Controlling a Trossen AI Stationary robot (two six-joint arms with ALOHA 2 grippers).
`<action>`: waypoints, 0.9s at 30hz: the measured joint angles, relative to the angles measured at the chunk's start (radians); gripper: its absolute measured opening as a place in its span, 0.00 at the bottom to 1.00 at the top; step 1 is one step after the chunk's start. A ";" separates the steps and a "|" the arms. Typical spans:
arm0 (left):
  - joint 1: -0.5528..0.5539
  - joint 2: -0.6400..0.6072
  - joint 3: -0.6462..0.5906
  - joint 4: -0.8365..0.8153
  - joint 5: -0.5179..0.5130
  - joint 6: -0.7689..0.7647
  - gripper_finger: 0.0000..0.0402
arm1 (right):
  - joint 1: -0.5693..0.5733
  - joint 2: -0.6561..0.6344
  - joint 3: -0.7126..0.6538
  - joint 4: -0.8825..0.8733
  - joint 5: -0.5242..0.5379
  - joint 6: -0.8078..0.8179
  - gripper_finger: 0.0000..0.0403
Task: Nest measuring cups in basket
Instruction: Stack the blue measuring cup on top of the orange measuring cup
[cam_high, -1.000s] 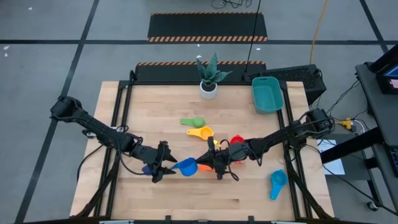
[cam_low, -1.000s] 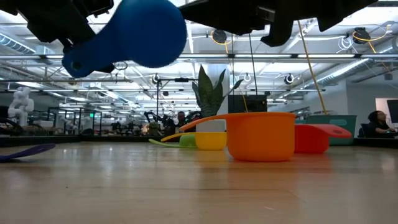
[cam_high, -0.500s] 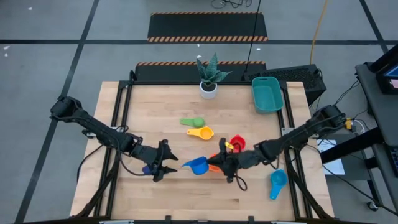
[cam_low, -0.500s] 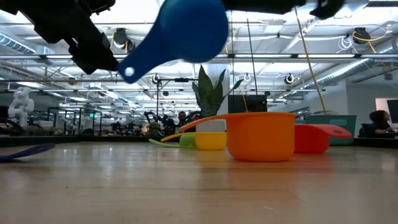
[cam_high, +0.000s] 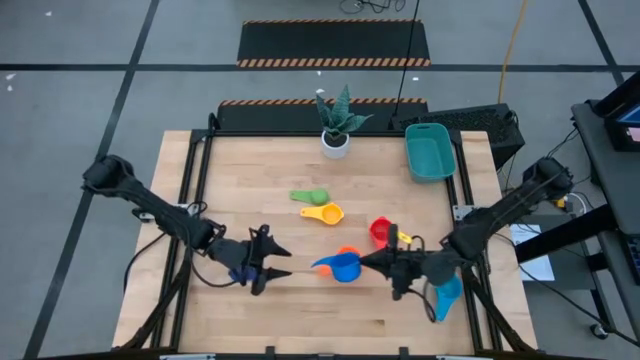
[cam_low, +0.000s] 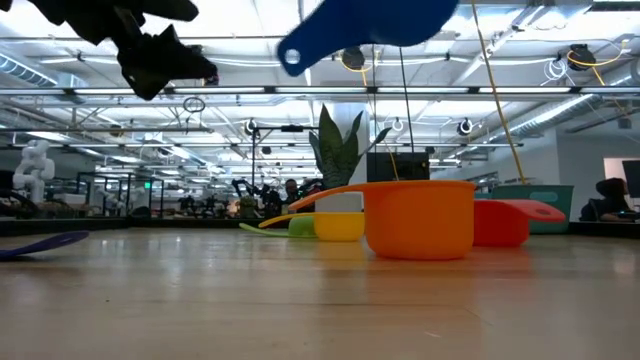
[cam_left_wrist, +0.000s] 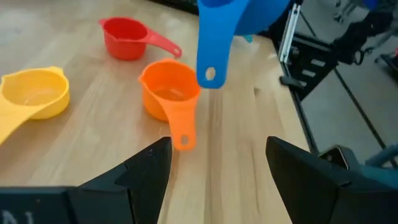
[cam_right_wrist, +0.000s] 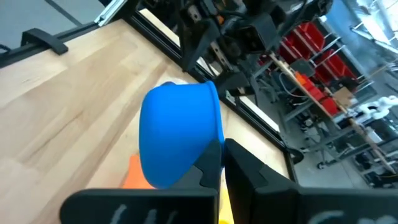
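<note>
Carrying blue cup (cam_high: 340, 268) airborne high above orange cup (cam_high: 347, 256), right gripper (cam_high: 372, 261) clenched on cup rim. Risk: rim-only pinch, cup could swivel or drop onto orange cup, knock it toward red cup (cam_high: 380, 232). Left gripper (cam_high: 277, 262) released, empty, well short of orange cup. Basket (cam_high: 429, 152) at far counter (cam_high: 300, 320) corner beyond red cup, holds no cup. Yellow cup (cam_high: 324, 213), green cup (cam_high: 311, 196) beyond orange cup. Light blue cup (cam_high: 447, 296) partly hidden behind right arm. Dark blue cup hidden under left arm.

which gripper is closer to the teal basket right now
Right. The right gripper, shut on the blue cup, sits below the basket near mid-table. The left gripper, open and empty, is farther off toward the table's left.
</note>
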 joint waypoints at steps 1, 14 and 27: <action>-0.006 0.011 -0.001 0.029 -0.012 0.000 0.66 | 0.012 -0.016 -0.015 -0.001 0.014 0.000 0.00; -0.031 0.249 0.051 0.214 -0.154 0.056 0.66 | 0.062 -0.183 -0.186 0.040 0.036 -0.095 0.00; -0.044 0.536 0.393 0.016 -0.337 0.107 0.72 | 0.072 -0.278 -0.268 0.040 0.040 -0.116 0.00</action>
